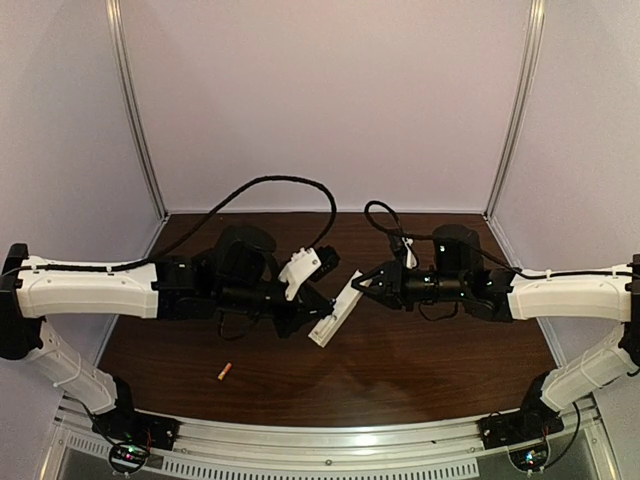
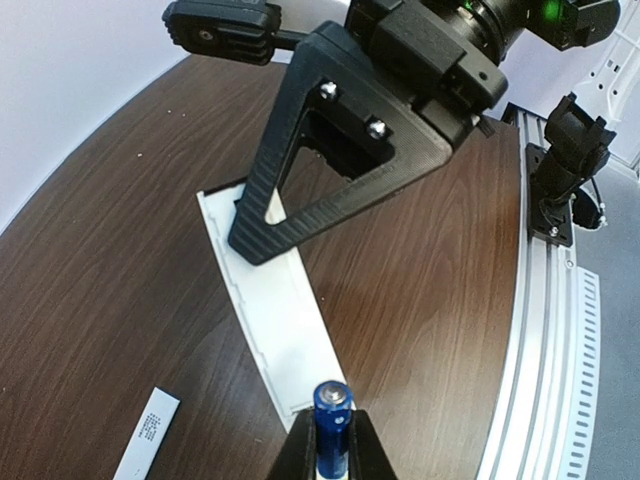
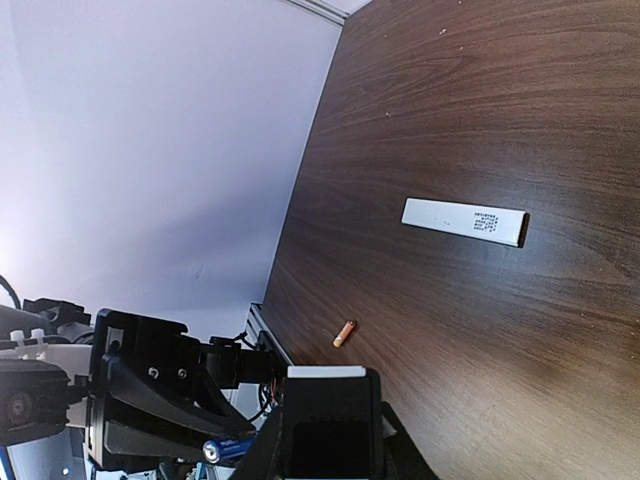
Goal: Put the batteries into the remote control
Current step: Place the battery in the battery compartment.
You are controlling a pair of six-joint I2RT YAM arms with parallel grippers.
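The blue battery [image 2: 332,405] is clenched in the left hand [image 2: 332,438], just off the end of the remote [image 2: 288,325]. The remote is grasped by the right hand [image 1: 358,287]. Insertion is judged underway, and alignment with the bay is needed. The orange battery [image 1: 224,371] is seen on the table [image 1: 450,350].

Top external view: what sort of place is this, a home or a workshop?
Probably a robot test booth, not a home. Plain pale walls and metal posts enclose a dark wooden table, and the left arm and right arm are bolted to a metal rail at its near edge.
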